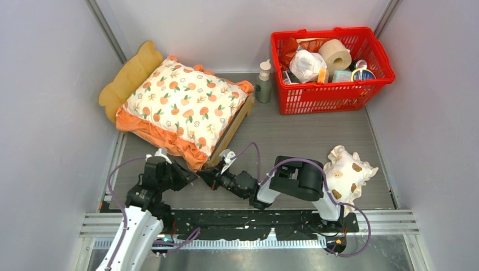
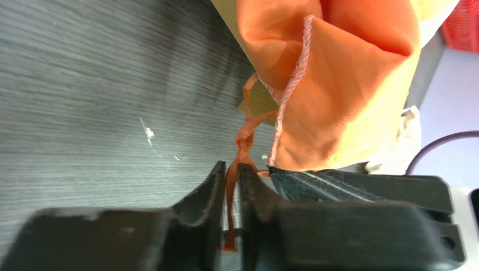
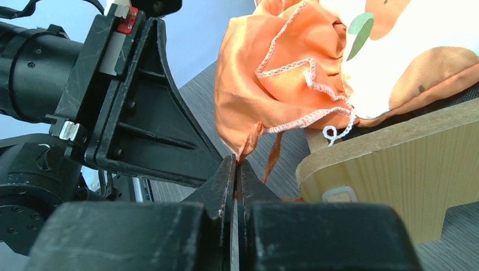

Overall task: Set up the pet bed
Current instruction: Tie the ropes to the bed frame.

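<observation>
As L fingers [image 2: 206,195], R fingers [image 3: 222,189] nip the cushion's tie string

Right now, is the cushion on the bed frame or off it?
On: the cushion lies spread across the pet bed, ruffle overhanging its near end.

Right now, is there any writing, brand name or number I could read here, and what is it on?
No text can be read in any view.
In the red basket, the packets and the round tin: print too small and blurred to read.
The bottle beside it: no legible label.
</observation>
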